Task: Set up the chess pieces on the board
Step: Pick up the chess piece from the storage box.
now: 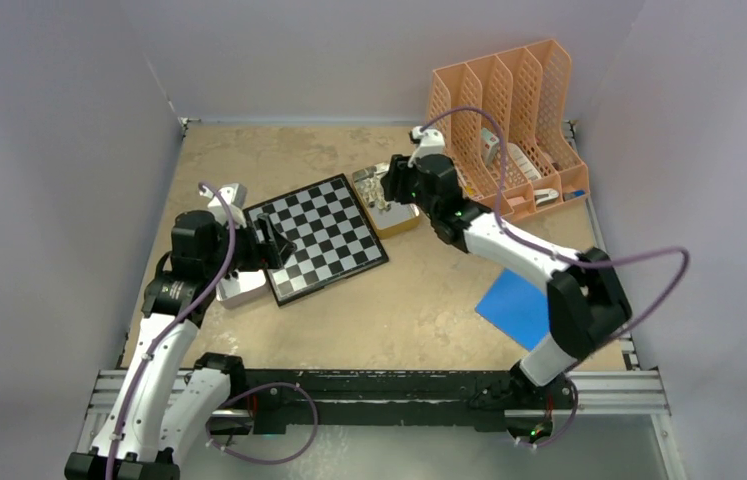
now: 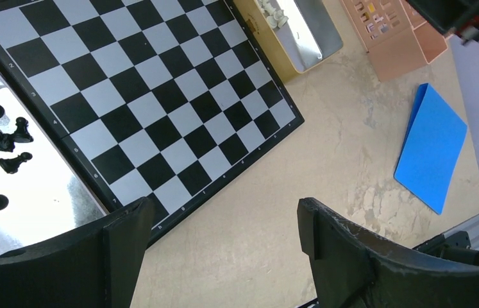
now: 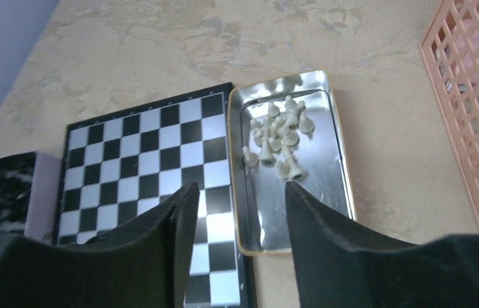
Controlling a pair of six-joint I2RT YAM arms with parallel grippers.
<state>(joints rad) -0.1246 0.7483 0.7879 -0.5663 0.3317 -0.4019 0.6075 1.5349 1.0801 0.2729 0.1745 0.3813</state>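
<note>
Enclosing board (image 1: 319, 236), tan tabletop (image 1: 419, 320): pale walls (image 1: 49, 150)

One chessboard (image 1: 317, 238), two metal trays (image 3: 327, 192), one blue card (image 2: 432, 147), one peach rack (image 1: 509, 100)

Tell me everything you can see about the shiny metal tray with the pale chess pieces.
The shiny rectangular metal tray has rounded corners, a gold-coloured rim and a mirror-like floor. It lies flat on the beige table, beside the black-and-white chessboard. A heap of pale chess pieces sits in its far half.
</note>
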